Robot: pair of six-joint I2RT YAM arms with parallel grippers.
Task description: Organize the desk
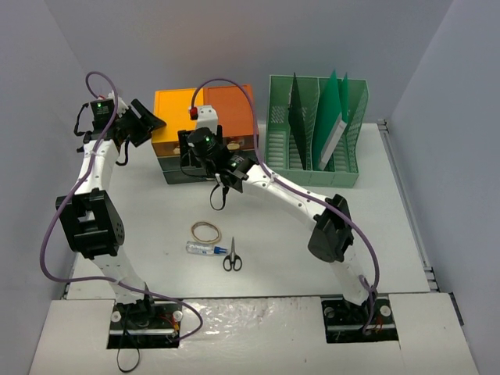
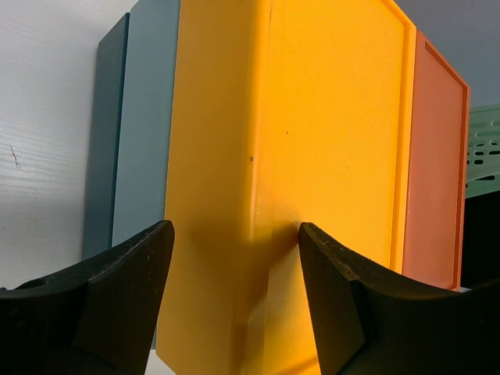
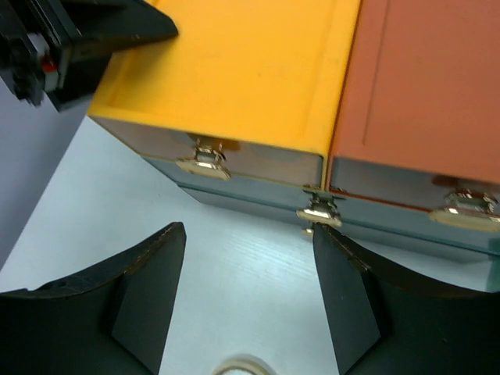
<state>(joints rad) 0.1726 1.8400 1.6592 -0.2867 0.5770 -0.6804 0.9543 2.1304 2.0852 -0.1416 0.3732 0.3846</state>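
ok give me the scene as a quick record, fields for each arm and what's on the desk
desk: off-white, holds everything below
drawer unit: far side, yellow and orange tops
file rack: green, right of the drawer unit, sheets standing in it
loose items: roll of tape, small tube, scissors, clustered between the arms
left gripper: open, empty, at the drawer unit's left side
right gripper: open, empty, in front of the drawer unit

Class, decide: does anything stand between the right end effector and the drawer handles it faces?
Nothing visible does. The open right end effector faces the handles across a bare stretch of desk, with no object lying in that gap.
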